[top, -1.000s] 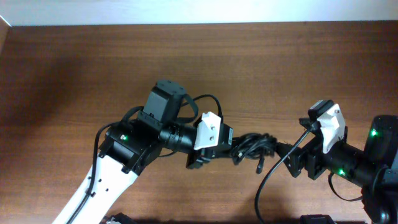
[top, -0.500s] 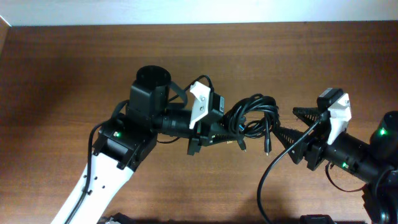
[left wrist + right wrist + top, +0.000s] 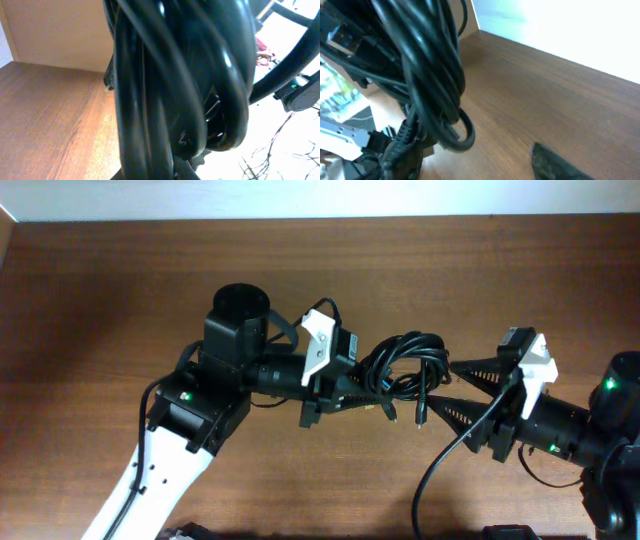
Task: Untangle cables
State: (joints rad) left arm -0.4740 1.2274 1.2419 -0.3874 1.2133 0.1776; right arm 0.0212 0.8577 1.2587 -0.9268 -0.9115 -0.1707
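Since a second ago the left gripper (image 3: 365, 385) has swung the cables (image 3: 405, 360) toward 12 o'clock. They were bunched lower on the table (image 3: 120, 290), and now the loops hang looser and wider. The right gripper (image 3: 445, 386) has crept in from 4 o'clock and sits nearer the bundle than half a second back. Its tips are just beside the bundle's 3 o'clock edge.

The left gripper is clamped tight on the bundle's 9 o'clock side. Its own camera is filled with thick black loops (image 3: 165, 90). The right gripper's jaws stand spread with nothing pinched between them. From its wrist the bundle (image 3: 427, 65) hangs at 10 o'clock and one dark finger (image 3: 555, 162) shows at 5 o'clock.

I count two arms, two grippers and one bundle, just to 3 o'clock of the table's middle. Two loose plug ends (image 3: 420, 418) dangle at its 6 o'clock side. How many separate cords are wound in there I cannot tell.
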